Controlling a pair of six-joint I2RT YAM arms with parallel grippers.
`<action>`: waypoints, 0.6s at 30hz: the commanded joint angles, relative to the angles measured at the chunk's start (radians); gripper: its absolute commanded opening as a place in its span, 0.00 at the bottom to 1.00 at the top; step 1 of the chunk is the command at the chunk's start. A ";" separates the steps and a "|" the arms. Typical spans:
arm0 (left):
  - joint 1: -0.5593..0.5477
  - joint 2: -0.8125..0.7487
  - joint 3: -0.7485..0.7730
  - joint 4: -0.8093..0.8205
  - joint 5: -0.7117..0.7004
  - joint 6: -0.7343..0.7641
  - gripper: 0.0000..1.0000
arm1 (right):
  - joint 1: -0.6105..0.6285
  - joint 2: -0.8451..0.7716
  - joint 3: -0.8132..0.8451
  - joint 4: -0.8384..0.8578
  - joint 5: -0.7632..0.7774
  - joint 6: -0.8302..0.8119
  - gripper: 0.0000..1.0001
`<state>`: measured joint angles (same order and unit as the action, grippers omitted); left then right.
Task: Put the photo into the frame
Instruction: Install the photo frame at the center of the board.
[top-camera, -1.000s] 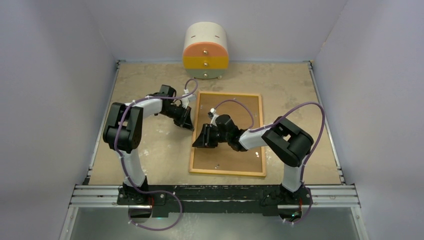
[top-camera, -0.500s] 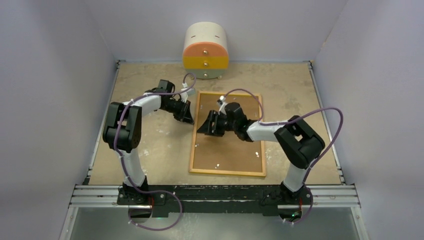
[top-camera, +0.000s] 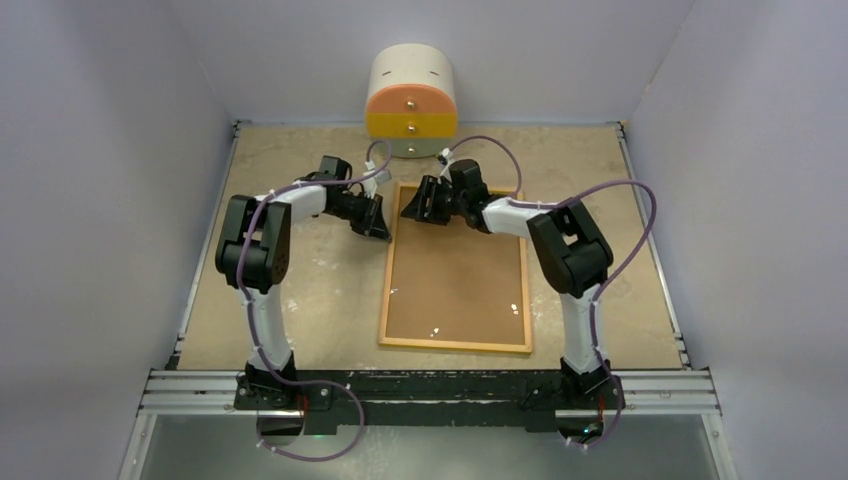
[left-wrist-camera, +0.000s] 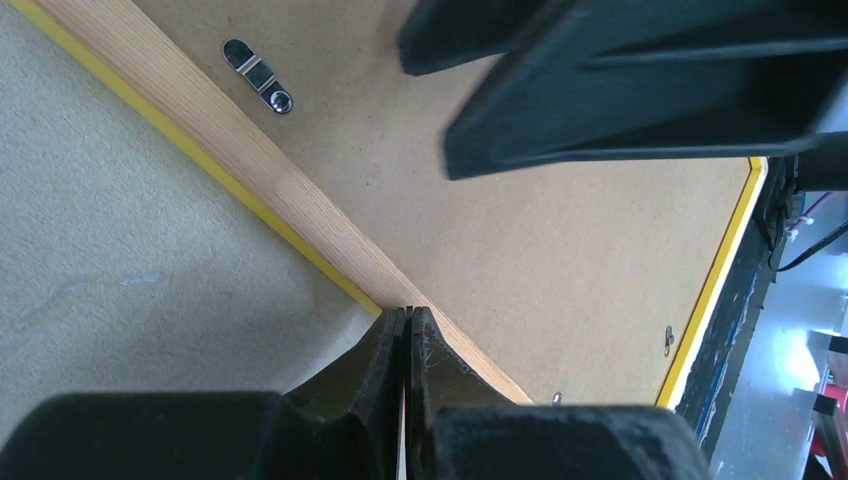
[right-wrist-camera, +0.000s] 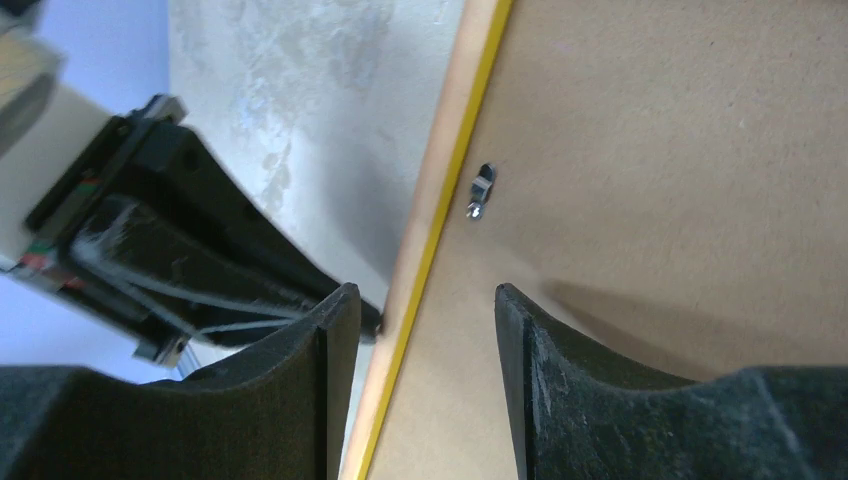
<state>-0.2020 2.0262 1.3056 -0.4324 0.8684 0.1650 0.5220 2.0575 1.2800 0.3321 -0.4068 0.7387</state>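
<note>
The frame (top-camera: 388, 295) lies face down on the table, wood-coloured back up, with the brown backing board (top-camera: 455, 280) inside it. The photo is hidden. My left gripper (top-camera: 381, 228) is shut, its tips at the frame's left rail (left-wrist-camera: 250, 150) near the far corner; a thin white sliver shows between the fingers and I cannot tell what it is. My right gripper (top-camera: 413, 209) is open, low over the frame's far left corner, both fingers over the board (right-wrist-camera: 640, 200), inside the rail (right-wrist-camera: 450, 190). In the right wrist view, the yellow edge shows between the fingers.
A rounded white, orange and yellow drawer cabinet (top-camera: 412, 100) stands against the back wall just behind the frame. Small metal turn clips (left-wrist-camera: 258, 76) sit on the backing board, one also in the right wrist view (right-wrist-camera: 482, 190). The two grippers are close together.
My right gripper has moved from the middle of the frame's left side up to its far left corner. My left gripper has shifted slightly farther back along the left rail.
</note>
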 joint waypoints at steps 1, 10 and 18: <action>0.004 0.013 0.025 0.028 0.033 -0.009 0.03 | 0.001 0.058 0.108 -0.056 0.016 -0.051 0.54; 0.004 0.026 -0.003 0.040 0.040 -0.003 0.01 | 0.001 0.154 0.167 -0.022 0.031 -0.030 0.50; 0.004 0.029 -0.002 0.040 0.040 0.001 0.01 | 0.002 0.189 0.203 -0.008 0.021 -0.024 0.45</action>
<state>-0.1967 2.0338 1.3052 -0.4259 0.8867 0.1638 0.5224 2.2196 1.4445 0.3202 -0.4030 0.7212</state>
